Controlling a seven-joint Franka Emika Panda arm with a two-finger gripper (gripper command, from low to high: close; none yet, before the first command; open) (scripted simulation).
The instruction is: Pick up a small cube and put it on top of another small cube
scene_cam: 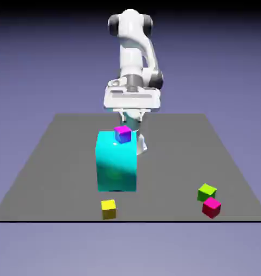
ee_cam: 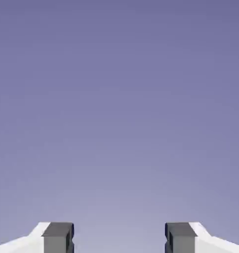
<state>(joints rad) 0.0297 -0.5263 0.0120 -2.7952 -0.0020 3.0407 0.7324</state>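
Cubes before grasping: the violet cube (scene_cam: 123, 135) just below the gripper (scene_cam: 132, 117), apparently atop the cyan block (scene_cam: 117, 167); yellow (scene_cam: 109, 209), green (scene_cam: 206, 193) and red (scene_cam: 211, 208) lower, farther out. Fingers wide apart, empty. Approach stage; next, pitch downward and align over one cube.

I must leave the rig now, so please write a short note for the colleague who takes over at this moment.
Gripper: open, nothing between its fingertips.
Cubes: yellow near the front edge; green and red-pink close together at the exterior view's right; magenta-and-blue at the large cyan block.
Done: no stack confirmed.
Left: pick, place, release; which cubes, I cannot tell.
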